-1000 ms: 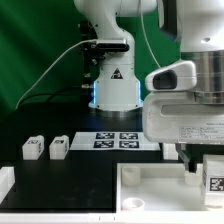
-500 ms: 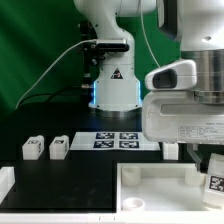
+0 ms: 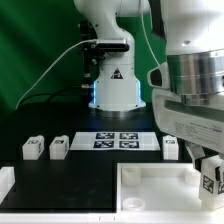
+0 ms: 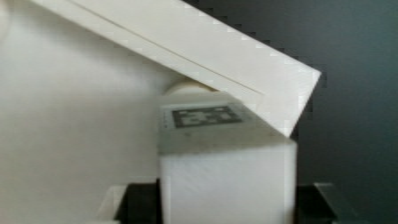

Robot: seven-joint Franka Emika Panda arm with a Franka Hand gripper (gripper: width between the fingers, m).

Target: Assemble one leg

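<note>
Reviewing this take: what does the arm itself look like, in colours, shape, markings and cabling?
The arm is glossy white with rounded, bulky shells and grey seams at the joints. Its base column carries a dark triangular mark and a blue glow at the foot. Thin white cables run from the base. The gripper has dark fingers.

Glossy white, rounded arm segments (dark joint seams), black triangle mark on its white base.

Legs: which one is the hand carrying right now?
The leg at the exterior view's far right, gripped in the hand over the tray. The others sit on the table.
</note>
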